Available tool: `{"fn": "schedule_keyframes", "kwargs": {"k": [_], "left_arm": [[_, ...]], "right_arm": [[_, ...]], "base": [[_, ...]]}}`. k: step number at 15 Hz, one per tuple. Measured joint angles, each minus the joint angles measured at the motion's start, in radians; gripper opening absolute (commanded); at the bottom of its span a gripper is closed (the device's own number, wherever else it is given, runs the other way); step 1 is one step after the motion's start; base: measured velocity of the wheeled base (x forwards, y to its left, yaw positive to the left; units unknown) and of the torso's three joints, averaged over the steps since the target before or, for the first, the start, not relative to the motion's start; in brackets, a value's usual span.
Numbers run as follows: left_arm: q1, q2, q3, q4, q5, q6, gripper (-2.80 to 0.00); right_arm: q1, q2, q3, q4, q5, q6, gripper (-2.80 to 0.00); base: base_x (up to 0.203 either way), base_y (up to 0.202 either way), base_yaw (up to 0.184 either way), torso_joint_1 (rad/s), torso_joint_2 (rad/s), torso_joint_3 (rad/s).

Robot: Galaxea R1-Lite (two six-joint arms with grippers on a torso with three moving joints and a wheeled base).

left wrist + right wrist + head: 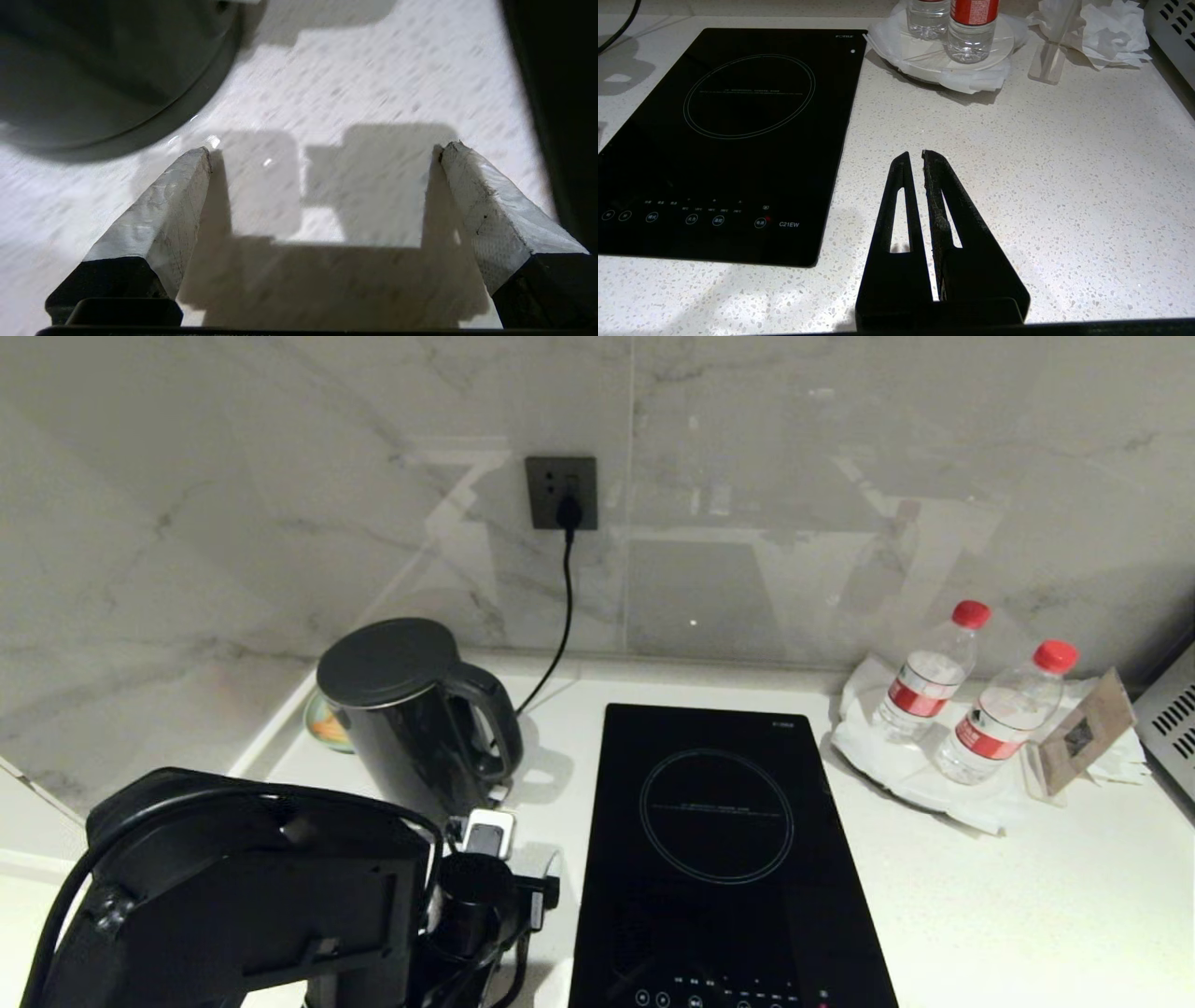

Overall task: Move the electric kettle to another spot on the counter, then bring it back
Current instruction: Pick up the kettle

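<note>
We see a white speckled stone surface [1027,896] backed by a grey marble wall [233,504]. A black glass induction hob [719,859] lies flat at its centre. Our left arm [252,887] fills the near left corner. The electric kettle [411,719] stands upright at the back left, near the wall, its loop handle facing the hob; whether it sits on a base we cannot tell. Two red-capped water bottles [934,677] stand on white paper at the back right. Our left gripper [322,154] hovers over bare surface just beside the kettle, jaws spread wide and empty. Our right gripper [915,158] rests above the surface right of the hob, jaws pressed together on nothing.
</note>
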Motion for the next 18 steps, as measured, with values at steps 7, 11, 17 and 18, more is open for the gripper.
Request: {"fn": "schedule_keyframes", "kwargs": {"k": [7, 11, 17, 18], "left_arm": [[-0.005, -0.214, 0.111, -0.001, -0.005, -0.011, 0.0], [-0.003, -0.306, 0.143, -0.001, -0.002, -0.008, 0.0], [0.01, -0.38, 0.12, -0.001, -0.003, 0.028, 0.0], [0.006, -0.387, 0.113, -0.002, -0.003, 0.032, 0.0]], "right_arm": [[0.0, 0.0, 0.0, 0.0, 0.0, 0.0, -2.8], [0.0, 0.0, 0.0, 0.0, 0.0, 0.0, -2.8], [0.0, 0.0, 0.0, 0.0, 0.0, 0.0, -2.8], [0.0, 0.0, 0.0, 0.0, 0.0, 0.0, -2.8]], "base": [[0.0, 0.0, 0.0, 0.0, 0.0, 0.0], [0.0, 0.0, 0.0, 0.0, 0.0, 0.0], [0.0, 0.0, 0.0, 0.0, 0.0, 0.0], [0.0, 0.0, 0.0, 0.0, 0.0, 0.0]]}}
